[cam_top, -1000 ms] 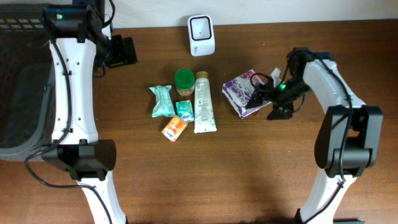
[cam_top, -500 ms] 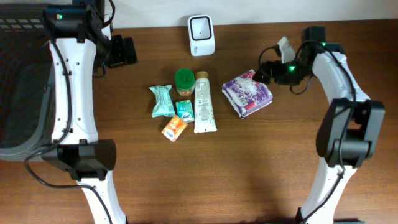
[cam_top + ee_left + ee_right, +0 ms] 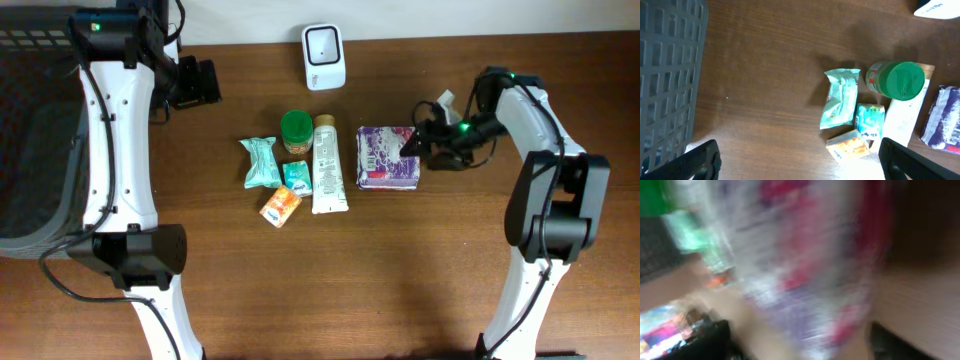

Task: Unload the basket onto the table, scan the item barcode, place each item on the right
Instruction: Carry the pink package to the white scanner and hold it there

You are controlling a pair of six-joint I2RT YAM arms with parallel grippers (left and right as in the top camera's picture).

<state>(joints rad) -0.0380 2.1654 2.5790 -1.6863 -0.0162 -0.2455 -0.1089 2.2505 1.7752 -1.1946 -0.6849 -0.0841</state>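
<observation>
Purple packet [image 3: 388, 157] seen against the counter [image 3: 400, 260], just right of the white tube [image 3: 329, 165]; scanner [image 3: 324, 43] at the far edge. Right pincer [image 3: 418, 146] at the packet's right edge; whether it grips cannot be told, as the wrist view is blurred. Left pincer [image 3: 197, 82] wide and empty, well apart at far left.

Right wrist view motion-blurred: purple packet [image 3: 805, 255] smeared. Left wrist view: basket [image 3: 665, 75], scanner [image 3: 936, 7] cropped.
</observation>
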